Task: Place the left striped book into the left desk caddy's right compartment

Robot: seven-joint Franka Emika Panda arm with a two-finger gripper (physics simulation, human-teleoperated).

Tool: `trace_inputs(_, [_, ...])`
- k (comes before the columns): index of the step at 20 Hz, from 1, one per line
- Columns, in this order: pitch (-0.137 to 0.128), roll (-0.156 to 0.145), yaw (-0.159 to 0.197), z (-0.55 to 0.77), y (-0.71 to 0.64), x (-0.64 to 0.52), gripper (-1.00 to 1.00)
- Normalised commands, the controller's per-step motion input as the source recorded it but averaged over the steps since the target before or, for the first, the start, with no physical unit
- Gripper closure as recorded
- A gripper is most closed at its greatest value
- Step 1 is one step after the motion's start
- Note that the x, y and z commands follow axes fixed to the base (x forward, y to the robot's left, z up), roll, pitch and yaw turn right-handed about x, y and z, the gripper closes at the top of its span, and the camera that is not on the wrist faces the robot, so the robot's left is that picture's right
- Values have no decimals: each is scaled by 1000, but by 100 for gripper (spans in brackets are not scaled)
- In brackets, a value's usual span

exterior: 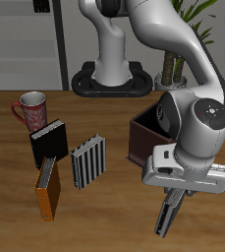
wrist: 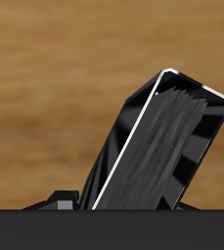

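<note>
Wooden table (exterior: 6,197) spreads under everything. Nearest its front edge hangs the gripper (exterior: 169,201), fingers pointing down and closed on the left striped book (exterior: 166,219), which shows below them as a slim dark slab. Whether the book's lower end touches the wood cannot be told. In the wrist view the same book (wrist: 157,146) fills much of the picture, tilted, its grey and black stripes and pale edge line seen against bare wood.

Also near the front edge, well apart from the gripper, stands an orange book (exterior: 48,194). Just behind it is the other striped book (exterior: 88,162), upright, and beside that a black book (exterior: 48,143). Farther back, the maroon caddy (exterior: 141,140) sits behind the gripper's white housing, which hides most of it; only one end wall and a dark interior show, so its compartments cannot be told apart. A red mug (exterior: 31,108) stands behind the black book. At the table's back is the robot's base (exterior: 112,77).
</note>
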Motion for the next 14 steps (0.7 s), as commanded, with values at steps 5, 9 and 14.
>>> trace_inputs(5, [-34,-16,-14,160,-19,-69,100])
trace_inputs(9, [-55,-27,-29,318,-46,-172,100])
trace_inputs(14, [-85,-38,-13,581,-119,-355,100])
